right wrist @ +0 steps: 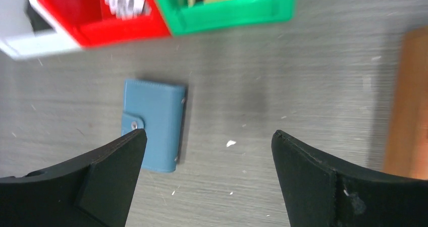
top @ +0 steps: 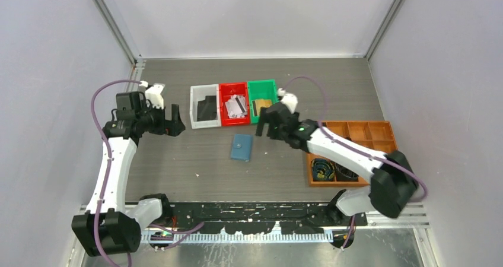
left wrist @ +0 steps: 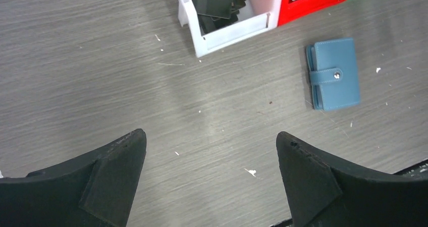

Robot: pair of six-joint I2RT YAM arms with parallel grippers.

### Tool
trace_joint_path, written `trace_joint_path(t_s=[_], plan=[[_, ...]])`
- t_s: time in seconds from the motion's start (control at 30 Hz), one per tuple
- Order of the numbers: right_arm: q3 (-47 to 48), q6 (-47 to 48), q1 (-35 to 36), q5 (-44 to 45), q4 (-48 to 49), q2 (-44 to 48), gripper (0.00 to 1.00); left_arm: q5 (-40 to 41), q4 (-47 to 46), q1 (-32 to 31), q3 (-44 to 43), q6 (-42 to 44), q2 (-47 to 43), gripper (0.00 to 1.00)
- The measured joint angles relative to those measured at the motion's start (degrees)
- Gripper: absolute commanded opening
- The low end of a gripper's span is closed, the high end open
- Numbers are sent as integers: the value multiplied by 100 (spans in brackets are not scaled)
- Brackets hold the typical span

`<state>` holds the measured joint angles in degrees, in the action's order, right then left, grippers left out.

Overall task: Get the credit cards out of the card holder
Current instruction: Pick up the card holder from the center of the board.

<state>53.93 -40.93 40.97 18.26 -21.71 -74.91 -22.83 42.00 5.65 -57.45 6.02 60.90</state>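
The card holder [top: 241,147], a small blue wallet, lies shut and snapped on the table in front of the bins. It also shows in the left wrist view [left wrist: 333,74] and the right wrist view [right wrist: 155,124]. No card pokes out of it. Cards lie in the bins: black ones in the white bin [top: 207,108], silver-grey ones in the red bin [top: 236,106], gold ones in the green bin [top: 261,105]. My left gripper [top: 175,120] is open and empty, left of the white bin. My right gripper [top: 263,128] is open and empty, just right of the wallet and above it.
The white bin [top: 196,107], red bin [top: 224,89] and green bin [top: 267,84] stand side by side behind the wallet. An orange compartment tray [top: 379,137] with coiled cables [top: 323,167] sits at the right. Grey walls enclose the table.
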Motion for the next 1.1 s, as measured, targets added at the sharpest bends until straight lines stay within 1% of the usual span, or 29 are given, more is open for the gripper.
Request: trace_joint_path(t_s=[0.17, 0.27, 0.37, 0.57, 0.8, 0.97, 1.1], plan=[[573, 9, 966, 146, -129, -1403, 100, -98, 317, 0, 17, 9, -267, 100], [949, 85, 1272, 70, -142, -2052, 100, -219, 463, 0, 42, 83, -356, 100], [1248, 153, 1384, 28, -146, -2470, 99, -341, 612, 2, 101, 181, -459, 100], [1766, 151, 1399, 33, -181, -3067, 99, -387, 719, 0, 105, 286, -568, 100], [1963, 164, 1440, 111, -195, -3646, 99, -361, 767, 2, 105, 387, -564, 100], [2164, 179, 1563, 201, -208, -3803, 100, -350, 802, 2, 101, 413, -562, 100], [2177, 247, 1792, 332, -251, -3827, 99, -328, 809, 2, 57, 411, -518, 100]])
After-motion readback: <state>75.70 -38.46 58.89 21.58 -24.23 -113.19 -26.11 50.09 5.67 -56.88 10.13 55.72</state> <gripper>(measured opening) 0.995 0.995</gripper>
